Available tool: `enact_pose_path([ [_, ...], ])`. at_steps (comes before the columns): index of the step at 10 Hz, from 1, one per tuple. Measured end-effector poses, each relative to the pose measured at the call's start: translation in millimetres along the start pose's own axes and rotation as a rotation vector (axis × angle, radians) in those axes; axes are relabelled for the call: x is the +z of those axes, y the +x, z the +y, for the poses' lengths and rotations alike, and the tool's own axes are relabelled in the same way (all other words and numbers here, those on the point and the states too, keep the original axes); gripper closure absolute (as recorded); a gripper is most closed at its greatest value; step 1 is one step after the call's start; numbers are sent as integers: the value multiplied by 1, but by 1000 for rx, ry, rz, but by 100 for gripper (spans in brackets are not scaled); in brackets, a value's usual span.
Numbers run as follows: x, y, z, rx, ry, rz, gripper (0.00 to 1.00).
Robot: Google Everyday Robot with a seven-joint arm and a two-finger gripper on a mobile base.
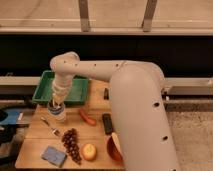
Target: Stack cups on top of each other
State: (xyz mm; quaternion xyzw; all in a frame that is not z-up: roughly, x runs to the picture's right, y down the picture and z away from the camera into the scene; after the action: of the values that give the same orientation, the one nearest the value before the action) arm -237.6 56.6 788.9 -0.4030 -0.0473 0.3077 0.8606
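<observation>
My gripper (56, 106) hangs straight down from the wrist over the left part of the wooden table (95, 107), just in front of the green tray (75, 92). Directly under it and touching it stands a pale cup (59, 116) with a darker bluish band at its top. The gripper covers the cup's mouth. I cannot tell whether this is one cup or two cups, one in the other. No separate cream-white cup shows anywhere else on the table.
A fork (50, 126) lies left of the cup and a red sausage-like item (87, 118) lies right of it. Dark grapes (71, 145), an orange fruit (90, 151), a blue sponge (54, 156), a black remote (107, 123) and a reddish-brown bowl (114, 148) lie nearer the front.
</observation>
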Motion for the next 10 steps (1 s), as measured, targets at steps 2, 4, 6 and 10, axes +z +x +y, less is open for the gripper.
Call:
enact_pose_path([
  [2, 1, 0, 1, -2, 2, -2, 40],
  [4, 2, 0, 1, -6, 3, -2, 40],
  [6, 0, -2, 3, -13, 8, -1, 40],
  [10, -7, -5, 9, -27, 29, 2, 40],
])
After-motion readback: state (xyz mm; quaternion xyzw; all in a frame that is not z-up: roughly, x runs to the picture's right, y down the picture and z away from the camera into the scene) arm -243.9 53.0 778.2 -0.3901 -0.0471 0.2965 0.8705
